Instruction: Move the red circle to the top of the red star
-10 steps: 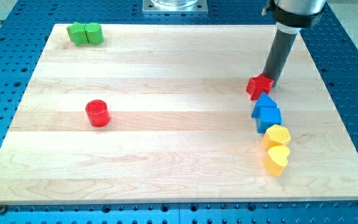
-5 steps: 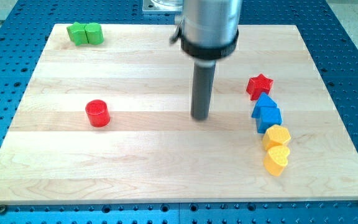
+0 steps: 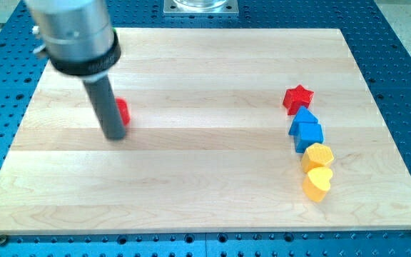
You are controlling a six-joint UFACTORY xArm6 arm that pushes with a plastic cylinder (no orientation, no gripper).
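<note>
A pale wooden board (image 3: 191, 178) lies on a blue perforated table, and my tip (image 3: 114, 135), the lower end of a straight dark rod that carries no gripper and holds nothing, rests at the view's left. The small red circle block (image 3: 123, 111) sits just beside the rod on its right, mostly hidden, apparently touching. The red star block (image 3: 298, 98) lies well apart toward the view's right, so the push needs to run rightward.

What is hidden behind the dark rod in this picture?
Behind the rod, just above my tip, only a red sliver of the red circle shows at the rod's right edge; the rest is covered. Anything on the board's top-left corner is hidden by the arm's wide body.
</note>
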